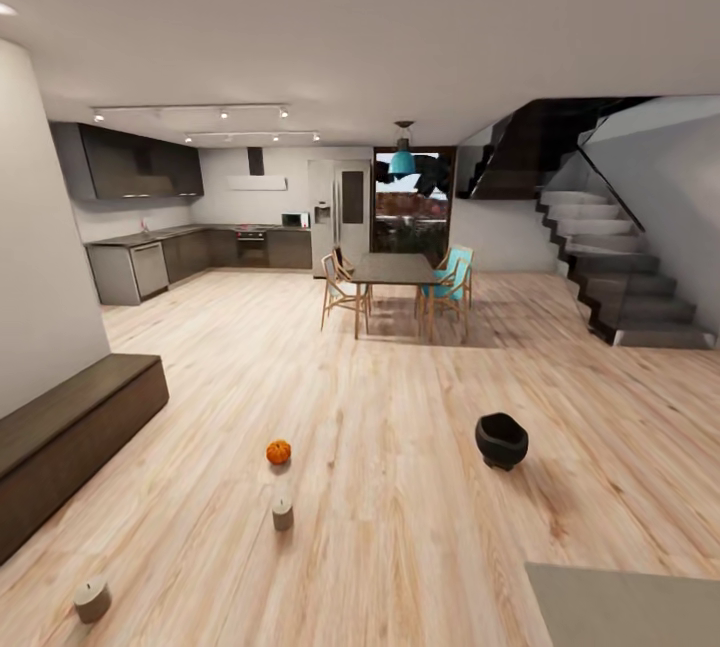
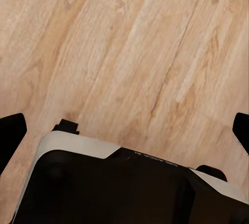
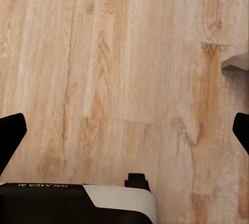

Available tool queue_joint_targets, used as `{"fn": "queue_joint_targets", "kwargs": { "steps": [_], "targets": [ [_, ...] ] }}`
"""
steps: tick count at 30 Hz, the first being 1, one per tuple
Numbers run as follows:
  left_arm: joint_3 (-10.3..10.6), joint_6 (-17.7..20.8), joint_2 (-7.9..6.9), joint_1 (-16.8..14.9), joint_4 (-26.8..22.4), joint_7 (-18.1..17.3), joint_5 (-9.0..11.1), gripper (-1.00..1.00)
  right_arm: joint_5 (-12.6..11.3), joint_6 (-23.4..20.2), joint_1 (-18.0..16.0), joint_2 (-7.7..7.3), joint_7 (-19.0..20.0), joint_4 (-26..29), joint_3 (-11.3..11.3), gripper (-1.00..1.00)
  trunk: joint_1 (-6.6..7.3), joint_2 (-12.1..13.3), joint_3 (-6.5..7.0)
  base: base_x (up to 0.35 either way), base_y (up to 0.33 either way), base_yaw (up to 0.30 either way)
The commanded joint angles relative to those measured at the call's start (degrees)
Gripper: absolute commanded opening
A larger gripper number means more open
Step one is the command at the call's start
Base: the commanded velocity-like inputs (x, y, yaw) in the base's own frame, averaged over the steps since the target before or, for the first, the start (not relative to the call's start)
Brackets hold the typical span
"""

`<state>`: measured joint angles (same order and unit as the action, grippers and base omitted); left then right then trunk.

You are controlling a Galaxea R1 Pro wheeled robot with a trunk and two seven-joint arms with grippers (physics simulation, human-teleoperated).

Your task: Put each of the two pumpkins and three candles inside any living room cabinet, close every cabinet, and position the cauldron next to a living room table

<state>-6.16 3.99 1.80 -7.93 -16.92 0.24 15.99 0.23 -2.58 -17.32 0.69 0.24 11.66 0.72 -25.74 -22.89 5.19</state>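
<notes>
In the head view an orange pumpkin lies on the wood floor. One grey-brown candle stands just nearer than it, and another candle stands at the lower left. The black cauldron sits on the floor to the right, apart from the grey table, whose corner shows at the lower right. The long dark cabinet runs along the left wall, its front flush. My left gripper and right gripper hang open over bare floor, holding nothing.
A dining table with chairs stands mid-room, with kitchen counters behind at the left and a staircase at the right. My own base shows under the left wrist. A grey corner juts in beside the right gripper.
</notes>
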Motion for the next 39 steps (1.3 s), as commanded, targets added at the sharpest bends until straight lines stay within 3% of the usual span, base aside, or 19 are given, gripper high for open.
{"fn": "queue_joint_targets", "kwargs": {
  "steps": [1,27,39],
  "targets": [
    [-0.34,0.4,0.05,0.02,-0.13,0.03,0.27,1.0,0.03,-0.26,0.01,0.0,0.02,0.1,0.07,1.0,-0.05,-0.03,-0.02,0.3,0.044,0.0],
    [-0.34,0.4,0.05,0.02,-0.13,0.03,0.26,1.0,0.03,-0.23,0.01,0.02,0.02,0.07,0.07,1.0,-0.05,-0.03,-0.02,0.314,0.005,0.0],
    [-0.34,0.4,0.05,0.02,-0.13,0.03,0.28,1.0,0.03,-0.23,0.01,0.01,-0.09,0.06,0.07,1.0,-0.05,-0.03,-0.02,0.064,0.0,0.197]
  ]
}}
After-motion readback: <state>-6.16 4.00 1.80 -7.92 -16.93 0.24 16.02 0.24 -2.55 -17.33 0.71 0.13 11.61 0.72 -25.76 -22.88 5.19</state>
